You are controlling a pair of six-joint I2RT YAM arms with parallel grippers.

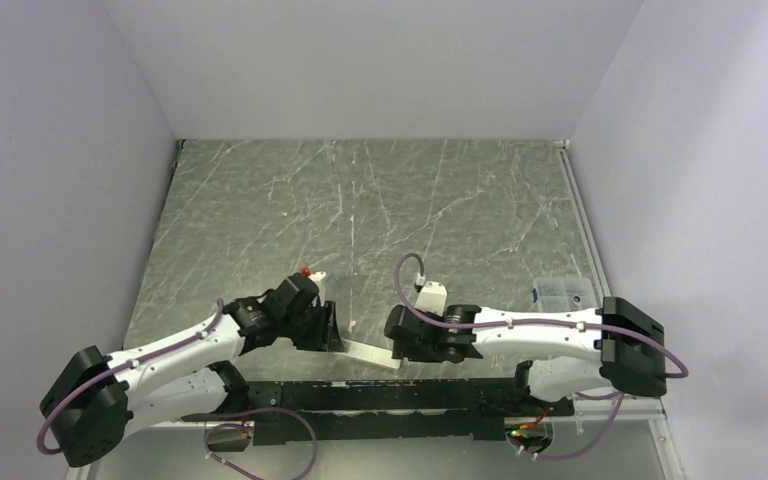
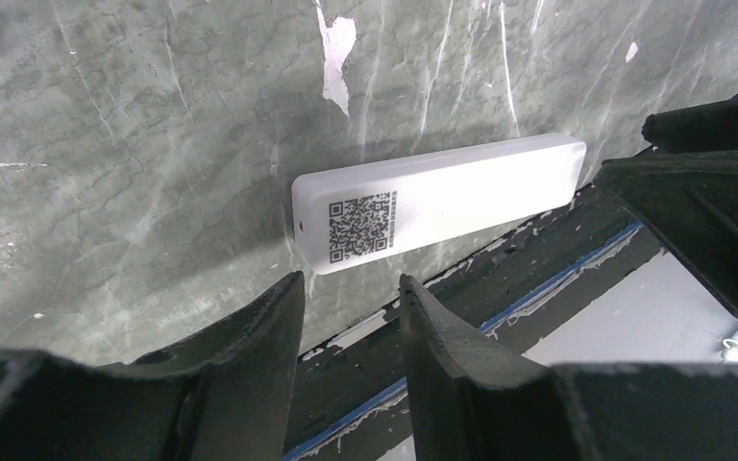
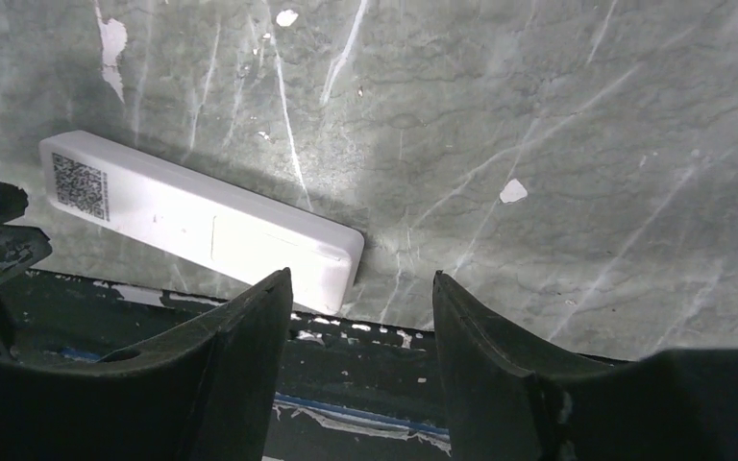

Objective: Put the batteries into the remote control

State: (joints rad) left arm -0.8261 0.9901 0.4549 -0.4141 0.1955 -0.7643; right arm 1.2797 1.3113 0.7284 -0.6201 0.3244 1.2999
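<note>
At the veined grey desk's (image 1: 360, 200) near edge, the smooth white bar-shaped remote control (image 2: 442, 200) is laid flat between the left end effector (image 2: 349, 280) and right end effector (image 3: 358, 279), both held low, parted, gripping nothing.

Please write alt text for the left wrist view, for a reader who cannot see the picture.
A white remote control lies flat on a grey-green marbled table, close to its dark edge, with a QR code facing up. In the foreground the left tool stands open and empty, close to the remote.
</note>
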